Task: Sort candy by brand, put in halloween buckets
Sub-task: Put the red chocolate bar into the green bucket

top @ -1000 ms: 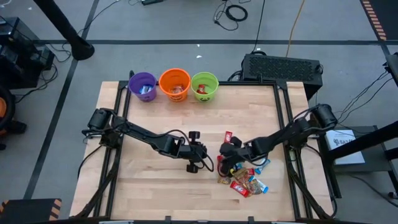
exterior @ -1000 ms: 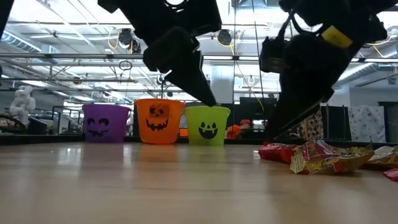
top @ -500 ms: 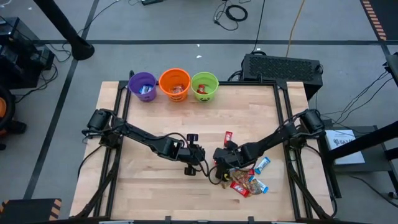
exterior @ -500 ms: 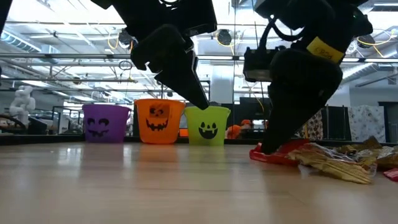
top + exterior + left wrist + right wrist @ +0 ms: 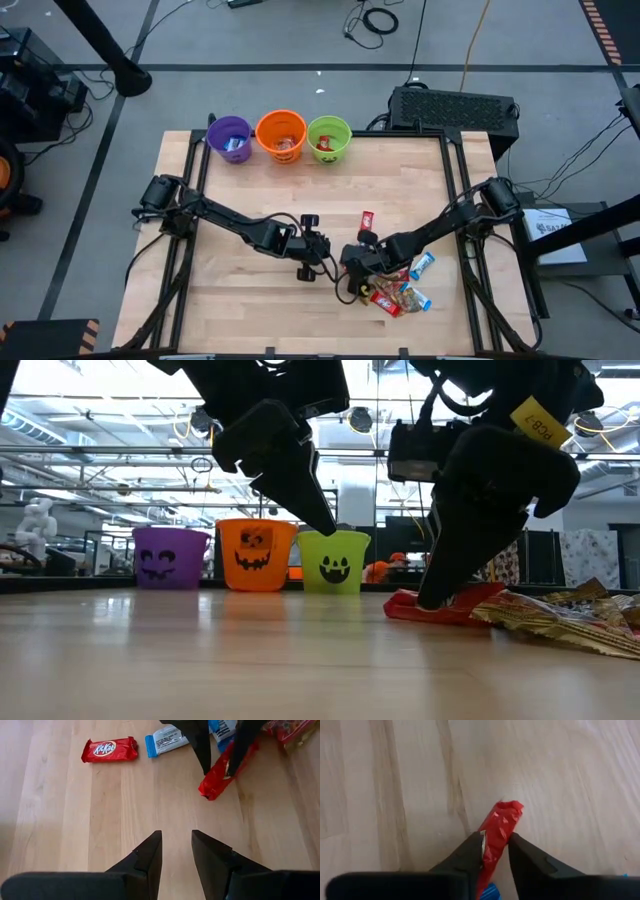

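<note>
Three pails stand in a row at the table's far edge: purple (image 5: 230, 138), orange (image 5: 281, 135) and lime green (image 5: 329, 138), each with candy inside. A pile of wrapped candy (image 5: 397, 292) lies near the front right. My right gripper (image 5: 351, 272) is at the pile's left edge, shut on a red-wrapped candy (image 5: 498, 827). My left gripper (image 5: 324, 262) hovers just left of it, open and empty (image 5: 176, 842), fingers pointing at the red candy (image 5: 224, 772). A red KitKat (image 5: 367, 220) and a blue-and-white candy (image 5: 422, 265) lie apart on the wood. My right gripper pinches the red candy between its two fingers, across the bar's width (image 5: 492, 845). The fingers (image 5: 202, 755) slant down from above. The bar's free end (image 5: 206, 791) sticks out past the fingertips, down at the table (image 5: 405, 608).
The table (image 5: 250, 185) shows bare wood between the grippers and the pails. Black rails (image 5: 195, 170) run along the table's left and right sides. A dark keyboard (image 5: 455, 105) lies behind the far right corner.
My right gripper has gone toward the table's left and near edges, still at the candy pile's edge. The red candy has come with it, drawn along the table but still beside the other wrappers.
</note>
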Available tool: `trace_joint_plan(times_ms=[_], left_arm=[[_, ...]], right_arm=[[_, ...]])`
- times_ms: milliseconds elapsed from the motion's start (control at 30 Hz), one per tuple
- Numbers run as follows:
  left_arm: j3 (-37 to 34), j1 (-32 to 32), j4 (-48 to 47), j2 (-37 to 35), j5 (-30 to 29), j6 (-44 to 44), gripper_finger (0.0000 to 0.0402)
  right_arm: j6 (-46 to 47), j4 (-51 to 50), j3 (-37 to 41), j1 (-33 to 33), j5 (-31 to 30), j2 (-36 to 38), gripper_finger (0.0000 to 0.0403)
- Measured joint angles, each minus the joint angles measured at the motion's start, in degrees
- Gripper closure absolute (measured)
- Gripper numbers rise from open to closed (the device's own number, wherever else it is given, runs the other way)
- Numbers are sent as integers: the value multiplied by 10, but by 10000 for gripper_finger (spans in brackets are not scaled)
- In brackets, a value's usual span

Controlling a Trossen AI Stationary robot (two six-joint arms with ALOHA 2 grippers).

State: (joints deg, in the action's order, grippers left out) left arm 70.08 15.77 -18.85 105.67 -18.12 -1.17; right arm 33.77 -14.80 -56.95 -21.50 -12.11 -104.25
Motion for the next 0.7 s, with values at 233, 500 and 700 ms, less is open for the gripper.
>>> trace_joint_plan(times_ms=[233,500,700], left_arm=[[0,0,-4,0,-1,0,288],[0,0,-131,-27,-67,-34,288],[0,3,-282,-91,-136,-164,288]], right_arm=[[-42,-8,-10,2,3,7,350],[-133,-67,-74,18,2,40,353],[-233,-119,-104,38,-5,85,353]])
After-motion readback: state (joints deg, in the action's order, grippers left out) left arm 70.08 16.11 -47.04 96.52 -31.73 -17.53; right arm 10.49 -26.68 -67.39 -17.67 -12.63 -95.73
